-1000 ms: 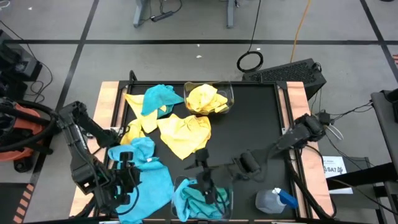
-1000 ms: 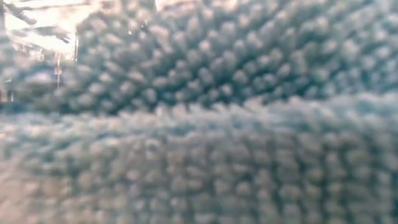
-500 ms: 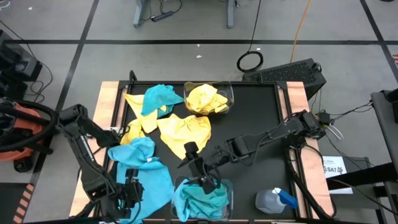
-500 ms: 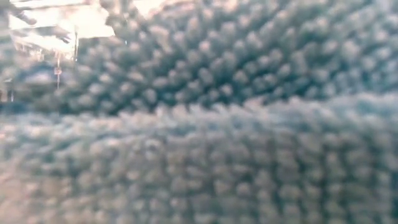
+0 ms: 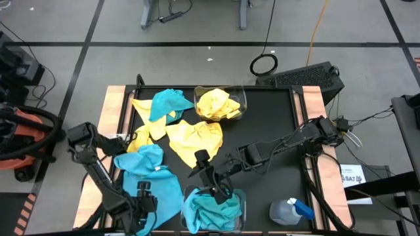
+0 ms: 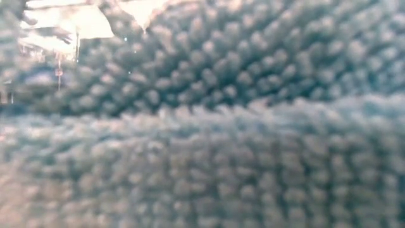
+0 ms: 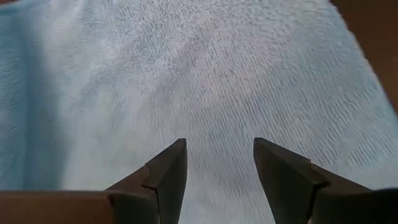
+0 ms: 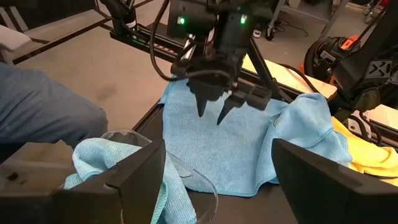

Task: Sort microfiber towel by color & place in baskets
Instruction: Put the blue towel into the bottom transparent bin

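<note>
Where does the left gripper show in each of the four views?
High view: left gripper at the bottom left, over the spread blue towel.
Low view: not visible; blue cloth fills the frame.
Left wrist view: own fingers open above that towel.
Right wrist view: upper centre, pointing down.
Shared landmark: the blue towel.

A: What fills the low view?
B: A turquoise-blue nubby microfiber cloth (image 6: pixel 209 145), pressed right up against the lens, a fold running across its middle.
A: Anything past it?
B: Only a bright, blurred sliver of room (image 6: pixel 54 31) at the far upper left.
</note>
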